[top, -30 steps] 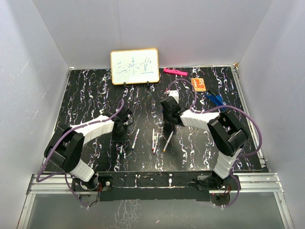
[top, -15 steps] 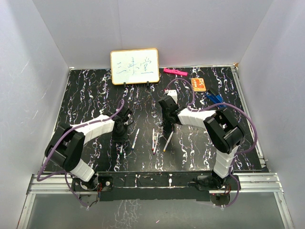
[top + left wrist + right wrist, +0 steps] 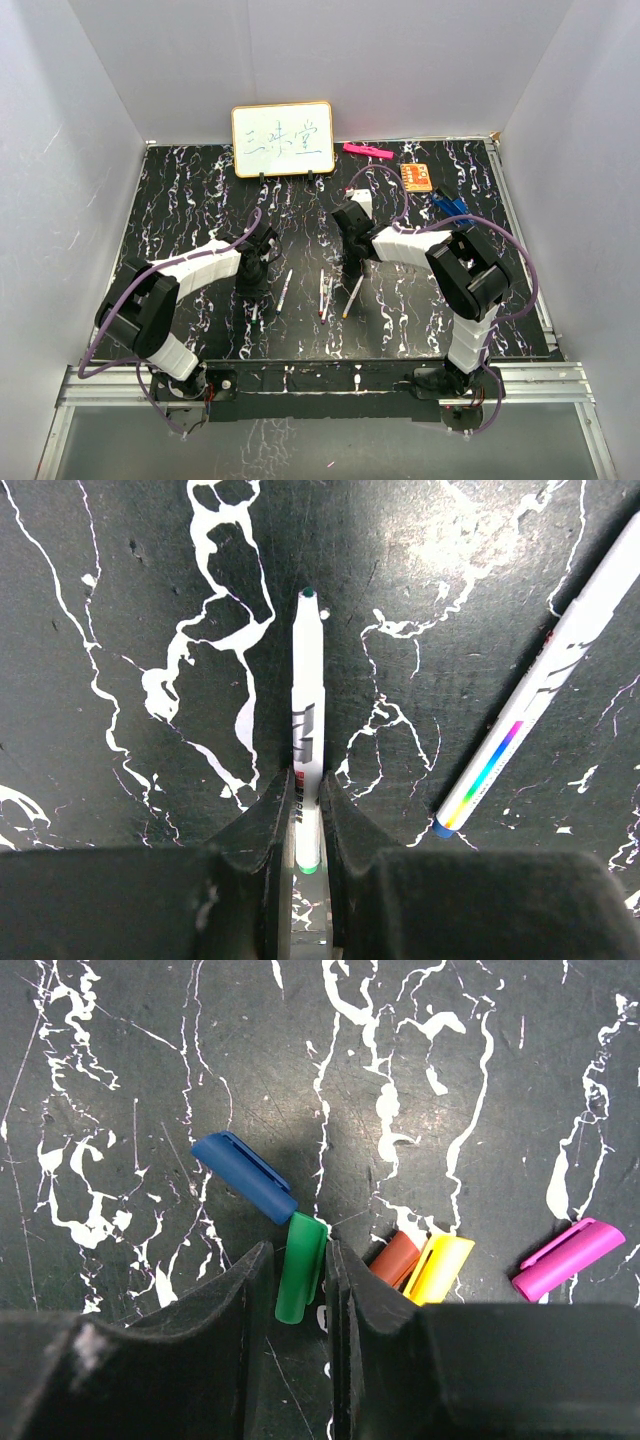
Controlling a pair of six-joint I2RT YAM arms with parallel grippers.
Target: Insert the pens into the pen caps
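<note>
My left gripper point(image 3: 306, 815) is low over the table and shut on a white pen with a green tip point(image 3: 308, 720); the pen points away from the wrist. A second white pen with a blue end point(image 3: 545, 690) lies to its right. In the top view my left gripper point(image 3: 252, 287) is left of four loose pens point(image 3: 322, 293). My right gripper point(image 3: 298, 1290) is down on the table with its jaws closed around a green cap point(image 3: 300, 1265). A blue cap point(image 3: 243, 1175), a red cap point(image 3: 396, 1257), a yellow cap point(image 3: 438, 1267) and a purple cap point(image 3: 567, 1258) lie beside it.
A small whiteboard point(image 3: 283, 139) stands at the back. A pink marker point(image 3: 367, 151), an orange card point(image 3: 416, 177) and a blue object point(image 3: 452, 207) lie at the back right. White walls enclose the black marbled table point(image 3: 180, 200).
My right arm has shifted slightly left and settled over the caps. My left arm has stayed where it was.
</note>
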